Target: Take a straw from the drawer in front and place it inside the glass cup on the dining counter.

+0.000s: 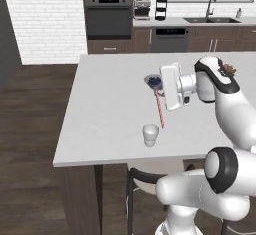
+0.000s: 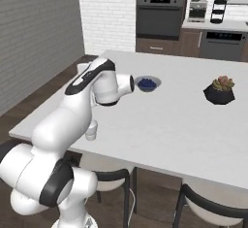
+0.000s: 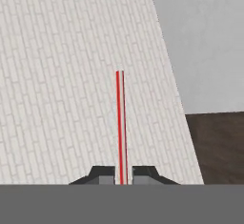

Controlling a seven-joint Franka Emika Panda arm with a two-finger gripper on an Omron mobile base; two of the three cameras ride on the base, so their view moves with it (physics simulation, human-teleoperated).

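Red-pink and thin, the straw (image 1: pixel 159 108) was clamped between the closed fingers of the gripper (image 3: pixel 122 176), which pinched it at one end so that its length ran straight out from the fingertips (image 3: pixel 102 174). In the hand view the straw stood against a white brick wall (image 3: pixel 71 75), with the countertop and a patch of dark wood floor to one side.

Taking the glass cup (image 1: pixel 150 134) as the landmark: it stood upright near the front edge of the dining counter (image 1: pixel 100 109), the white-topped island. The straw slanted in the air above the counter just behind the cup, its lower end hanging close beside the cup's rim and a little to its right in the left base view, not inside it. Its upper end rose toward the white hand of the arm, which reached across the counter behind the cup.

Farther back from the cup lay a small bowl of dark blue berries (image 2: pixel 147 83). Well off to the cup's right sat a dark pot with a succulent (image 2: pixel 220 90).
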